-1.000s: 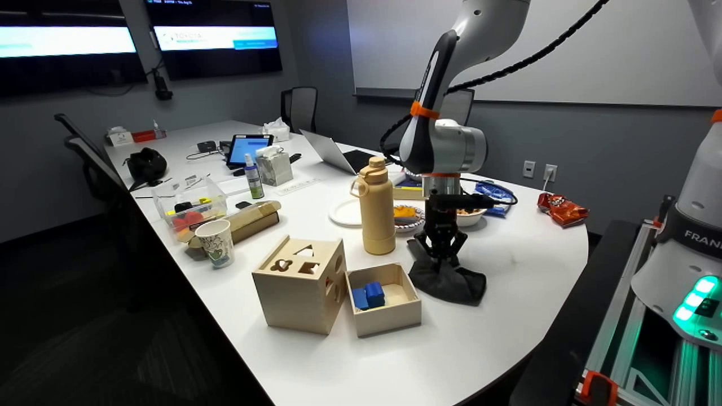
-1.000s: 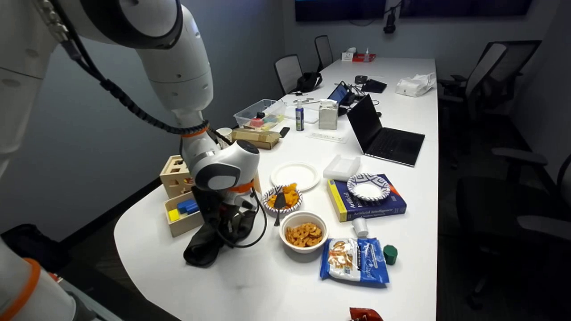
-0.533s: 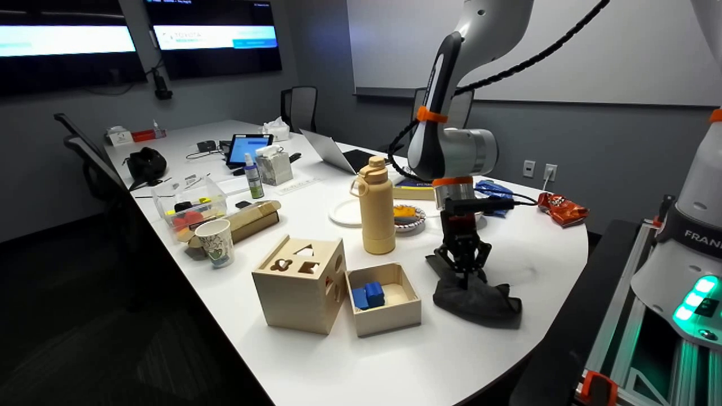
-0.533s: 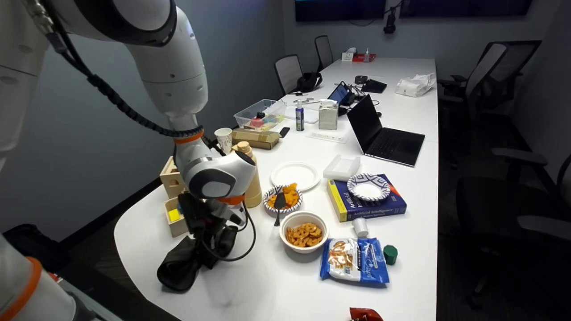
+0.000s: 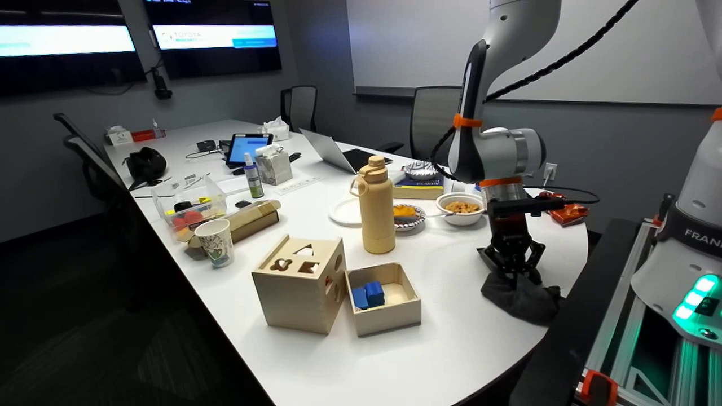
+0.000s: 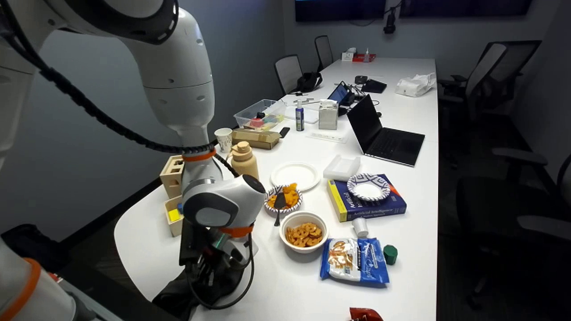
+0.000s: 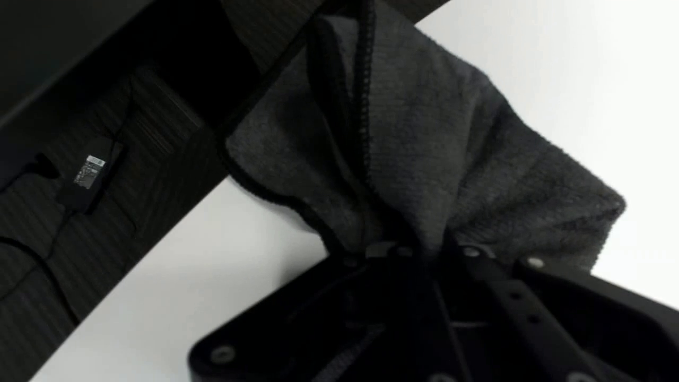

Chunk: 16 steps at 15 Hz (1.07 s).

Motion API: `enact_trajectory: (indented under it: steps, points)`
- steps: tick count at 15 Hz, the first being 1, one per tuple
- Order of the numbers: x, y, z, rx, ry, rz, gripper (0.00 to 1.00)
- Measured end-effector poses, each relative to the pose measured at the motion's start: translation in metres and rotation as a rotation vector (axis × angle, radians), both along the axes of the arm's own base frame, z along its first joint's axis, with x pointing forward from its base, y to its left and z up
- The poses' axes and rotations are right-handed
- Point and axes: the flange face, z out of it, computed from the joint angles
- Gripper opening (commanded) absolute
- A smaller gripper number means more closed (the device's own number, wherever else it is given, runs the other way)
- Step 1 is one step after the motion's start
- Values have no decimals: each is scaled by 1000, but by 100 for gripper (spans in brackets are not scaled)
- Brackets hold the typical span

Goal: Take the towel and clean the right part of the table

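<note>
The dark grey towel [image 5: 522,299] lies bunched at the table edge nearest the robot base. It also shows in an exterior view [image 6: 178,292], partly behind the wrist, and in the wrist view [image 7: 419,127], where it spreads out past the fingertips and over the table edge. My gripper [image 5: 516,273] points down and is shut on the towel, low at the white table [image 5: 440,355]. In the wrist view the gripper [image 7: 429,252] pinches a gathered fold of cloth. The fingertip faces are hidden by the cloth and dark shadow.
A wooden shape box [image 5: 302,287], an open wooden tray [image 5: 389,324] with blocks and a tan bottle [image 5: 377,208] stand together. A pretzel bowl [image 6: 304,247], a bowl of orange food [image 6: 289,196], a blue snack bag [image 6: 354,261] and a red bag [image 5: 567,214] are nearby.
My gripper has dragged the towel along the table, away from the wooden tray to the edge by the robot base. The pretzel bowl has come into view behind the arm. The grip stays shut.
</note>
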Motion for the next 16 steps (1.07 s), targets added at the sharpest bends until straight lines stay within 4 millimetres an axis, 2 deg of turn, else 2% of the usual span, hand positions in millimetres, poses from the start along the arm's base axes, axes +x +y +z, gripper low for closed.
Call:
enact_trajectory:
  steps: [3,7,9,11,16]
  points:
    - [-11,-33,7,-83,-29,-88,2]
    - [-4,-62,16,-185,-85,-162,2]
    - [12,-68,20,-218,-130,-174,2]
    - [35,-69,24,-240,-182,-172,2]
    - [100,-51,34,-245,-297,-125,2]
